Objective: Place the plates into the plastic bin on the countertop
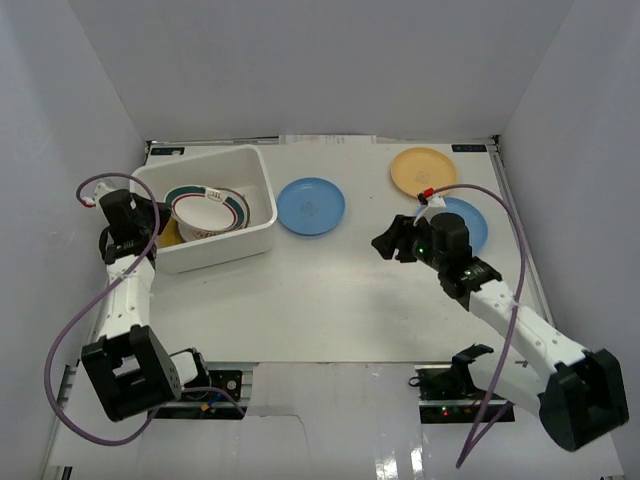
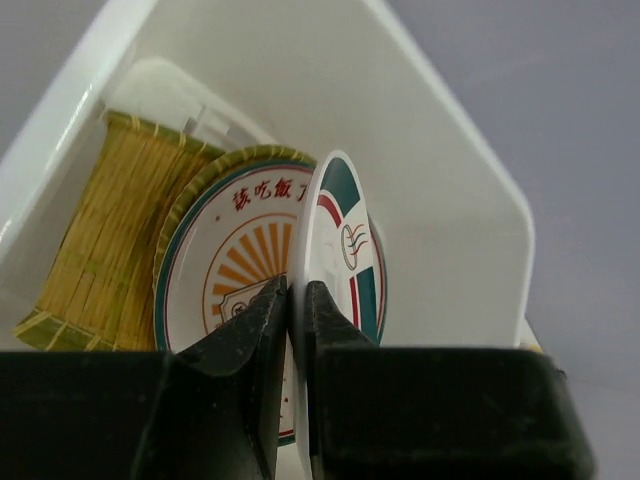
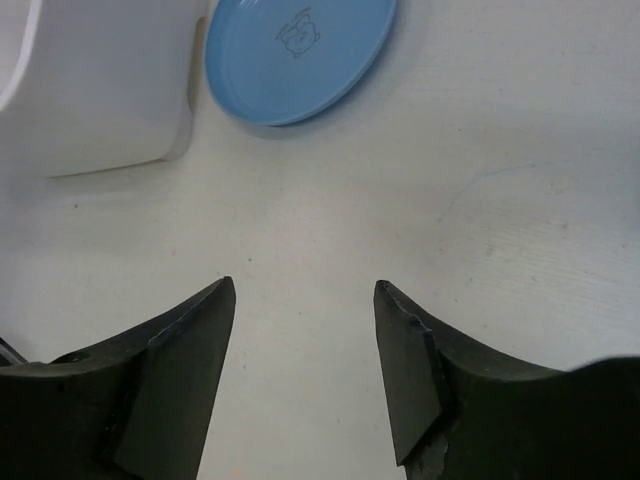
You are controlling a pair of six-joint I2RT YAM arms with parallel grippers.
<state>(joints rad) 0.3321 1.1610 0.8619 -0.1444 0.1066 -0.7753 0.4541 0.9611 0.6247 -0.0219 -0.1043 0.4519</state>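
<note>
Our left gripper point(image 2: 297, 292) is clamped on the rim of the green-rimmed white plate point(image 2: 338, 235), which we hold tilted over the plastic bin point(image 2: 440, 170), in front of the orange-patterned plate point(image 2: 235, 265) and a yellow woven plate point(image 2: 105, 235). Our right gripper point(image 3: 305, 300) hangs with fingers apart over the countertop point(image 3: 480, 200), near one blue plate point(image 3: 295, 50). The orange-tan plate point(image 1: 423, 170) and the second blue plate point(image 1: 472, 222) lie beyond it.

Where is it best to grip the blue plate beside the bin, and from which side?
The blue plate lies flat on the countertop, so only its rim offers a hold; probably take the right edge, facing the open right gripper, coming low from that side.
</note>
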